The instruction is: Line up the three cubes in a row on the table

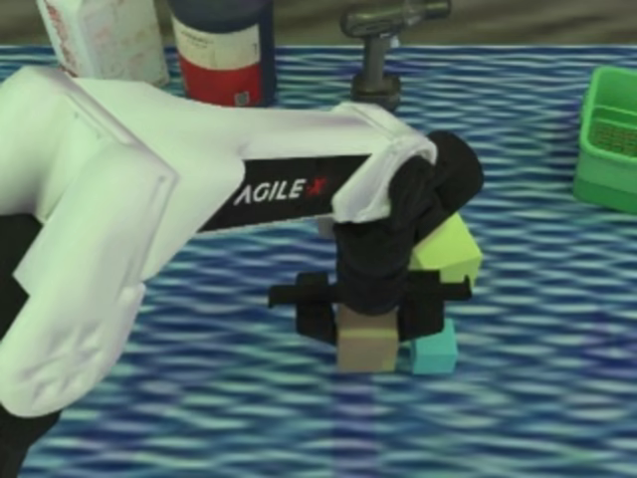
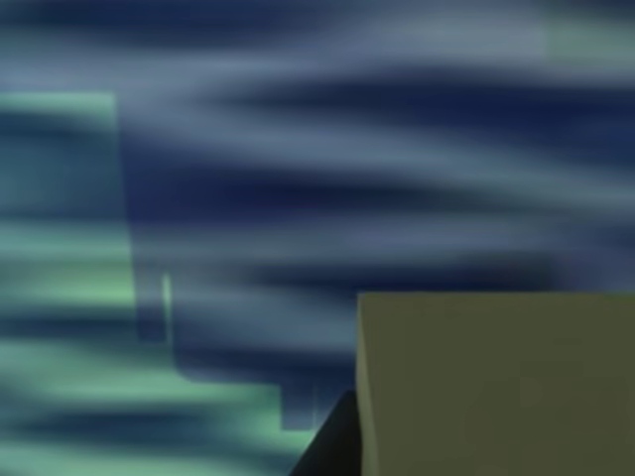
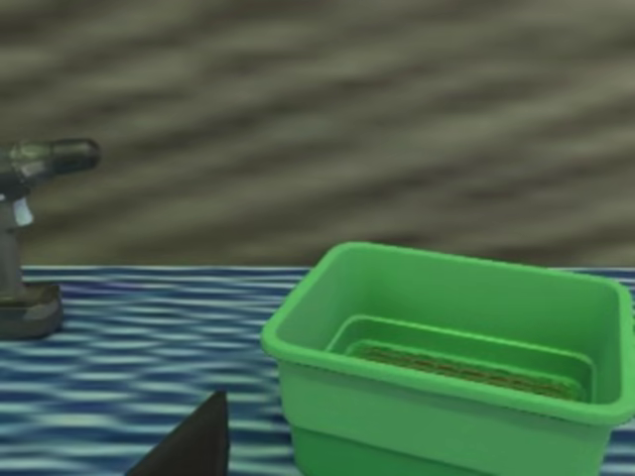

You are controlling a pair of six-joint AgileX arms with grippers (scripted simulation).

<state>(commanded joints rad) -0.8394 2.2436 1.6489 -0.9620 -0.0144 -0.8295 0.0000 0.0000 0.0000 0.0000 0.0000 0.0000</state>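
Black fingers of the left pincer (image 1: 369, 321) straddle the tan-olive cube (image 1: 366, 348) just below centre frame, closed against its sides on the rippled blue tabletop (image 1: 537, 329). Just to its right sits the small teal cube (image 1: 434, 353); the lime-green cube (image 1: 448, 249) lies just above, partly hidden by the wrist. A green basket (image 1: 605, 139) stands far right.

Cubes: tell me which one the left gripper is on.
The tan cube. It sits directly under the left gripper, between its fingers; the teal cube lies beside it, and the lime cube lies behind.
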